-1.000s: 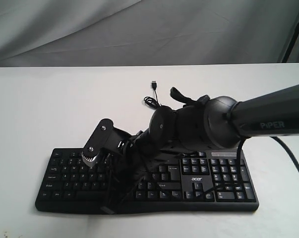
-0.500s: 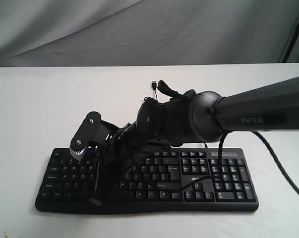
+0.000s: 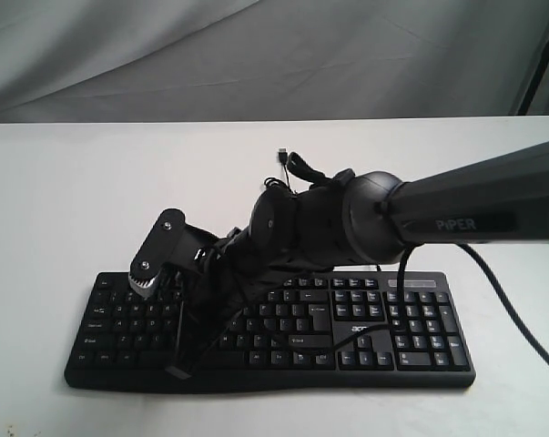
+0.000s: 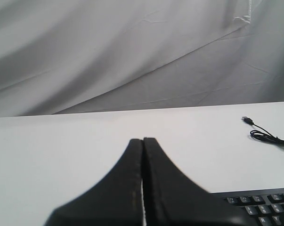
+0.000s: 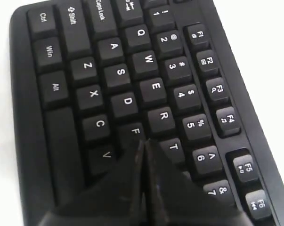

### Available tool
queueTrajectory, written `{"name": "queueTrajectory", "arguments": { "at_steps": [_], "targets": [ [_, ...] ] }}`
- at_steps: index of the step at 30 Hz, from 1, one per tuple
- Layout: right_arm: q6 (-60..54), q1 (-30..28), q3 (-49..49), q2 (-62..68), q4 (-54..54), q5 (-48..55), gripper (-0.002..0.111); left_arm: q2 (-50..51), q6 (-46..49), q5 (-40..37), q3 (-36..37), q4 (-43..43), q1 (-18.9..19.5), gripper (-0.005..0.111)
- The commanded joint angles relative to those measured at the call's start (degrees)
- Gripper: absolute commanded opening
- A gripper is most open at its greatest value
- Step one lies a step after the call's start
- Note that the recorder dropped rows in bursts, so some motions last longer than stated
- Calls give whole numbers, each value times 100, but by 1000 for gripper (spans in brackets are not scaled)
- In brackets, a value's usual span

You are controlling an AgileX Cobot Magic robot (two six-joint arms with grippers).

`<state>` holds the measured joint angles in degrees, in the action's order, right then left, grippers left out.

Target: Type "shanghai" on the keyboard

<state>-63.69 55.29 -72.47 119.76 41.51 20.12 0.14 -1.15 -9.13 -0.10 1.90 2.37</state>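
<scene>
Above the keyboard's [image 3: 360, 330] letter block, toward the Caps Lock key [image 5: 100, 9] and well away from the number pad [image 3: 424, 332], the right gripper [image 5: 142, 143] hangs with its two fingers pressed flat together, holding nothing. Its tip sits at the F key [image 5: 132, 132]; whether it touches the cap I cannot tell. The keyboard lies flat on the white table [image 3: 74, 200], its long axis running across the exterior view, so each letter of "shanghai" is a short step along or across the rows from that tip. The S key [image 5: 120, 72] lies two caps off toward Caps Lock; H lies the other way, hidden under the fingers. The left gripper [image 4: 142, 141], likewise closed and empty, hovers off the keyboard's end over the table, so the right arm looks the nearer one for the typing.
</scene>
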Motion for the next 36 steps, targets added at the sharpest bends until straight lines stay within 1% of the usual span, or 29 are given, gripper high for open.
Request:
{"name": "queueTrajectory", "arguments": {
  "at_steps": [1, 20, 27, 32, 36],
  "targets": [
    [-69, 17, -32, 38, -1, -78, 0, -14, -15, 34, 10, 0, -37, 0],
    [-69, 17, -32, 110, 26, -53, 0, -14, -15, 34, 10, 0, -37, 0],
    [-42, 17, -32, -238, -107, 0, 0, -14, -15, 34, 10, 0, -37, 0],
    [697, -18, 47, -339, -758, 162, 0, -14, -15, 34, 10, 0, -37, 0],
    [763, -70, 144, -344, -808, 145, 0, -14, -15, 34, 10, 0, -37, 0]
  ]
}}
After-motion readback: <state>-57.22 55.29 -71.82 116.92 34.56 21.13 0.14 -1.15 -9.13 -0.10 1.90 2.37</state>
